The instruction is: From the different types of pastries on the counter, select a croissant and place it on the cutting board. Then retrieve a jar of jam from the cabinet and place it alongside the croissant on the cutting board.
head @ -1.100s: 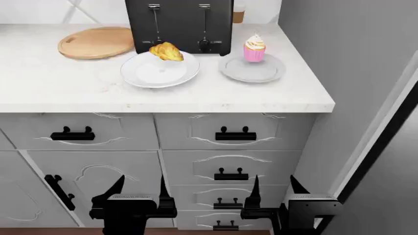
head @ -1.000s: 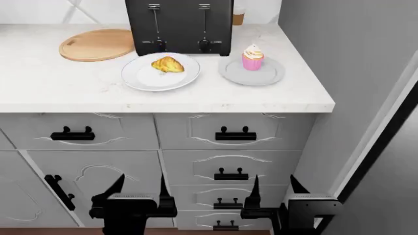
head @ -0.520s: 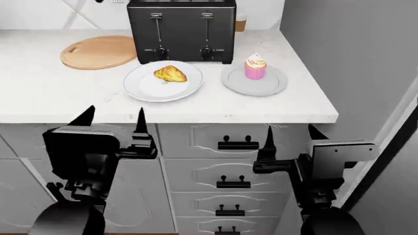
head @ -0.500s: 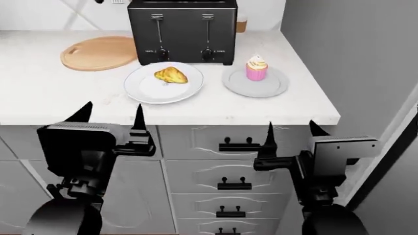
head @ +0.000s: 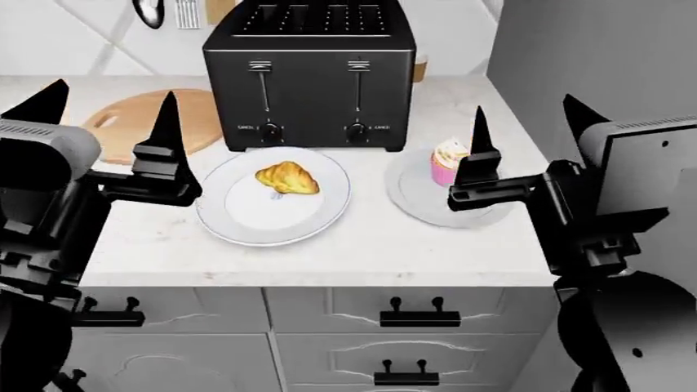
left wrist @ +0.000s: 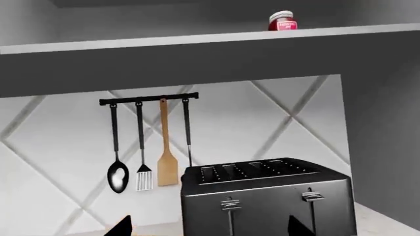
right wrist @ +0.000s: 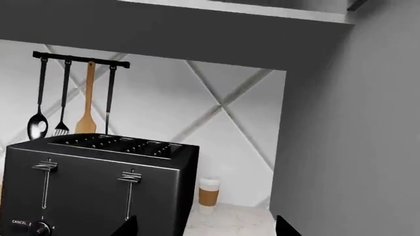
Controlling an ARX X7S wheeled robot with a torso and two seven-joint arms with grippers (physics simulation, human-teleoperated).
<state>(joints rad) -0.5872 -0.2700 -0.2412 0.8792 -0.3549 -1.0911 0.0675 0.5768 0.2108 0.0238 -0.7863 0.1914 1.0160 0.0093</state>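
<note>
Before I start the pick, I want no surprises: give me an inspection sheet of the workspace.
Surface: white marble-look counter, clean.
Job's things: golden-brown croissant on a white plate; round light-wood cutting board bare; red jam jar on the cabinet shelf.
Clutter: black toaster; pink-wrapped cupcake on a grey plate; paper cup.
Grippers: left gripper and right gripper open, empty.
Cables: nothing seen.
Surroundings: hanging utensils, drawers.

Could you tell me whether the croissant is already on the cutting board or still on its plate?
Still on its plate: the croissant lies on the white plate before the toaster, and the cutting board lies apart, bare where visible.
</note>
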